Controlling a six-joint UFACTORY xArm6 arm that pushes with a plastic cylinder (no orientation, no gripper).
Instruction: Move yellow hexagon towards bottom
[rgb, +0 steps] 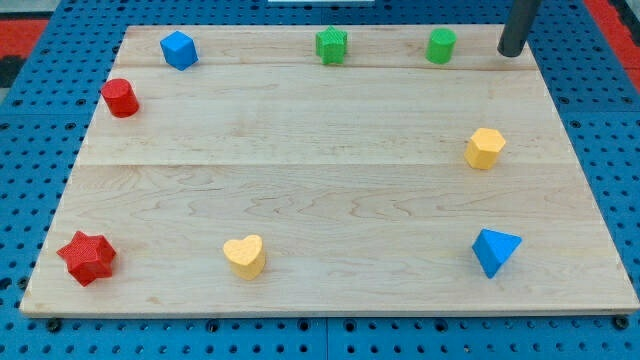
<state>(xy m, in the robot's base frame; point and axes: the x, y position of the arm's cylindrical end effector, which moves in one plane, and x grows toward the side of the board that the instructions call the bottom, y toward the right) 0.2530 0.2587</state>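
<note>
On board (300, 200): yellow hexagon (484, 148) | 2 red | 2 blue | 2 green | yellow heart (245, 256)

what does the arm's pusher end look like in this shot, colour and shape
Only the rod shows: a plain, dark grey to black cylinder with a smooth matte surface, entering from the view's top right. My tip is a blunt, flat-cut end of about the same width as the rest. No cables, markings or labels are visible, and the arm itself is out of frame.

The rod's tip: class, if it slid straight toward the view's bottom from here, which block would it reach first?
Probably the yellow hexagon, slightly left of my tip; it may only clip its right edge. Nothing lies between them.
</note>
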